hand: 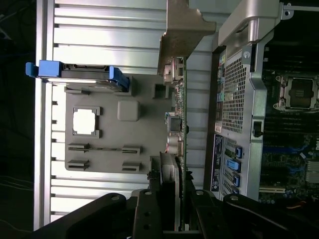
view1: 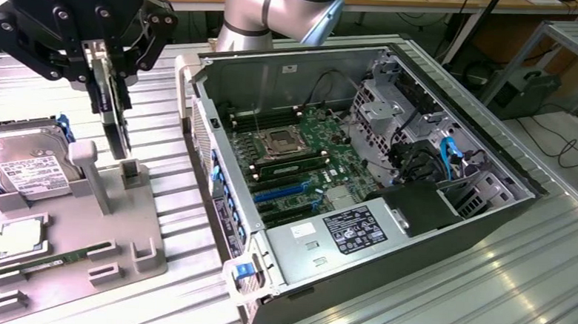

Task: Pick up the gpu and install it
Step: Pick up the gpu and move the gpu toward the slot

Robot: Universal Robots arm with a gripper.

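- Gpu hangs edge-on and upright from the gripper, over the grey tray and to the exterior view's left of the case.
- Fingers are closed on the card's upper part, one on each face. A pinch across the thin board likely keeps it plumb.
- The card's lower edge sits well above a slotted stand on the tray. It is clear of the stand.
- In the wrist view the gpu runs as a thin green line, with its silver bracket at the far end.
- The tray's stands appear made to hold parts on edge, so each can be taken from above. A hard drive stands in one and a memory stick lies in another.
- The case lies on its side with the panel off and the motherboard facing up, which I judge lets a card be reached from overhead.
- Writing: "ROBOTIQ" shows on the gripper body. The drive's white label and the black label inside the case are too small to read.
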